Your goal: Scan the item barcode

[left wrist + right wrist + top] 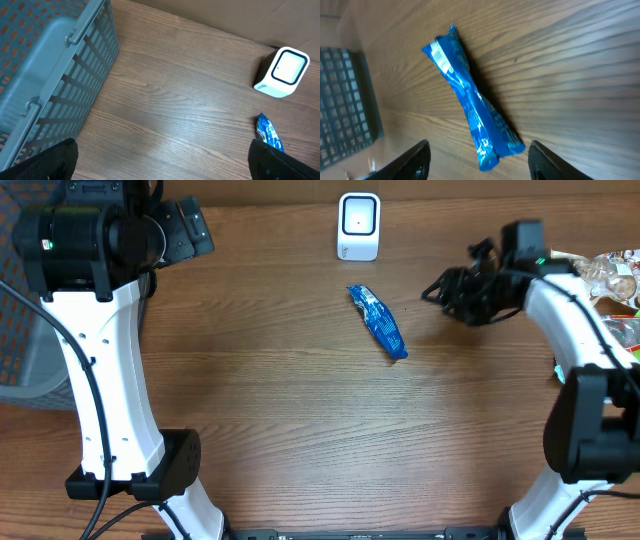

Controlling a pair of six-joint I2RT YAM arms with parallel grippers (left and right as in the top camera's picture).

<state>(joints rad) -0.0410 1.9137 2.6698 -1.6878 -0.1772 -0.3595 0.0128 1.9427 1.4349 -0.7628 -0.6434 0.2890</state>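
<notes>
Blue snack packet (377,321) lay flat on the wooden counter (300,420), near the white scanner (359,226) and slanting away from it. It looked light, soft and crinkly, its film likely slippery; a gentle hold across the narrow middle, clear of the white label patch near one end, seemed best. Right claw (479,150) hung spread, pinching nothing. Left claw (162,156) was spread wide and empty, farther from the scanner

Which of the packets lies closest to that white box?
The blue packet, alone near the white scanner; the other packets are heaped at the right edge.
</notes>
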